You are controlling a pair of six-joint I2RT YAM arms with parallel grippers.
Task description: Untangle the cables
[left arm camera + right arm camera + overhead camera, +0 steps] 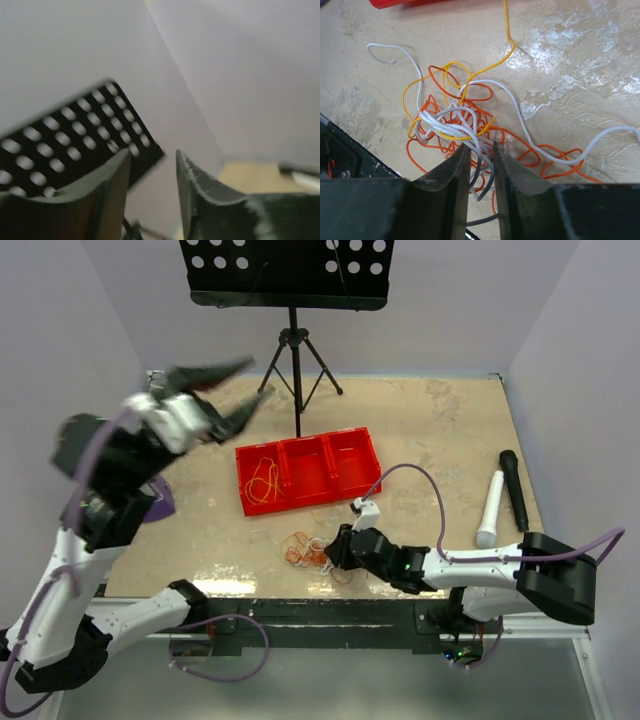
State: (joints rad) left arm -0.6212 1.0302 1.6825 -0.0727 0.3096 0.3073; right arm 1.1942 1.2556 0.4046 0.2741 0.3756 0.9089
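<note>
At the table's point(450, 420) near edge, the cables point(455, 120) lie clumped; your right gripper point(481, 150) straddles white strands, jaws narrowly parted, not yet clamped. Pinch one strand only and draw slowly rightward. Farther left, the left gripper point(255, 380) hangs raised, released, holding nothing.

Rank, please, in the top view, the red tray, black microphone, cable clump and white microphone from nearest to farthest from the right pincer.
1. cable clump, at the right pincer tips, on its left.
2. red tray, behind the clump.
3. white microphone, off to the right.
4. black microphone, just beyond the white one.
</note>
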